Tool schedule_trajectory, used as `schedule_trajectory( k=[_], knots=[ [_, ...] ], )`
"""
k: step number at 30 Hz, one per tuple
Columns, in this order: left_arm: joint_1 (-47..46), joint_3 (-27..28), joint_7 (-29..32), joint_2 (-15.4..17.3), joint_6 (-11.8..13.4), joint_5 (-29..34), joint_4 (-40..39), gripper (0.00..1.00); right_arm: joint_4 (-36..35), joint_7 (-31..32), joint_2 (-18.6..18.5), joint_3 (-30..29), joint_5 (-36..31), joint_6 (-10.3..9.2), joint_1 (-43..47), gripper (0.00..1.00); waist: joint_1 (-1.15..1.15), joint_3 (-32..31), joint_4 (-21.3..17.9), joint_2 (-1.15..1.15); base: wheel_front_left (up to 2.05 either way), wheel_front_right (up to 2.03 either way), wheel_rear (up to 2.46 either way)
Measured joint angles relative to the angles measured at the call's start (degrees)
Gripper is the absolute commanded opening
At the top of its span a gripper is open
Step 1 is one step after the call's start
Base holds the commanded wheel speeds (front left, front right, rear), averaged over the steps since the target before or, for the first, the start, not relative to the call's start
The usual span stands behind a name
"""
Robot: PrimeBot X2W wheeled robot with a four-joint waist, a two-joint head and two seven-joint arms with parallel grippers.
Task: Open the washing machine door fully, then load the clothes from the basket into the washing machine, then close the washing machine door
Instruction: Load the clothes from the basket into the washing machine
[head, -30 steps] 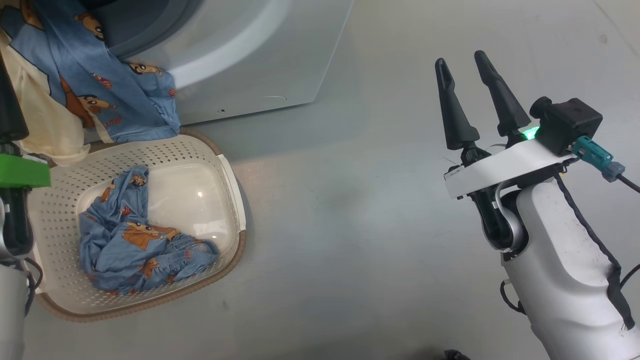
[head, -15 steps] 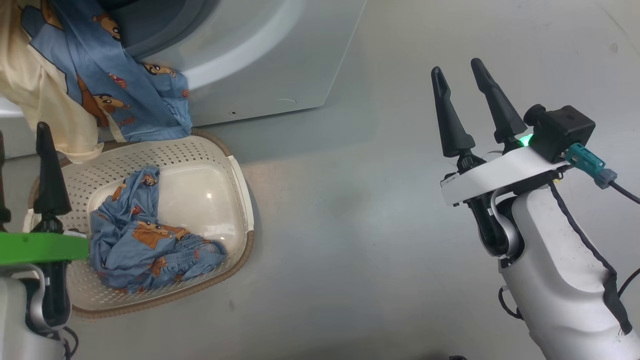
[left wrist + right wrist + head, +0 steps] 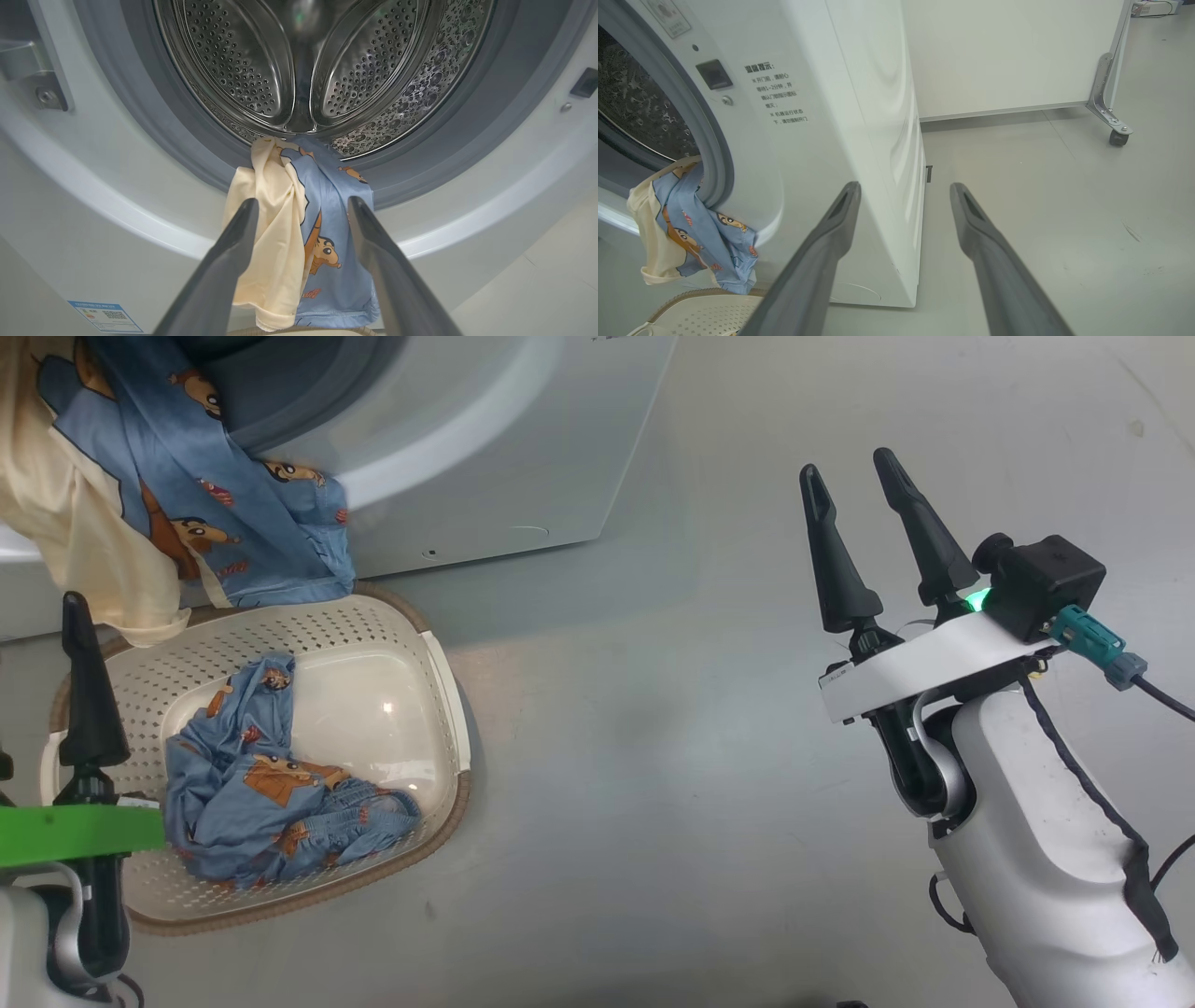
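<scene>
Basket (image 3: 187, 653): one garment (image 3: 271, 803). Drum (image 3: 233, 60) lip: one blue cloth (image 3: 336, 270), one cream cloth (image 3: 275, 224).

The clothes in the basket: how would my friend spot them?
Find the big white washing machine; on the floor before it sits a cream holey basket. Inside is a crumpled blue bundle with orange-brown cartoon figures. Unlike the blue and cream clothes hanging from the machine's opening, it lies bunched in the basket.
</scene>
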Motion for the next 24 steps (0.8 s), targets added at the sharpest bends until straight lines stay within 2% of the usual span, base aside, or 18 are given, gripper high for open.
schedule_trajectory(
  k=[17, 24],
  knots=[
    [2.38, 0.83, 0.0, -0.63, -0.56, 1.49, -1.76, 1.0, 0.04, 0.0, 0.07, 0.04, 0.09, 0.0, 0.74, 1.0, 0.0, 0.35, -0.77, 0.0, 0.0, 0.0, 0.0],
    [2.59, 0.56, 0.0, -0.3, -0.62, 1.74, 0.13, 1.0, 0.07, 0.0, 0.23, 0.42, 0.1, 0.0, 0.73, 1.0, 0.0, 0.7, -1.06, 0.0, 0.0, 0.0, 0.0]
  ],
)
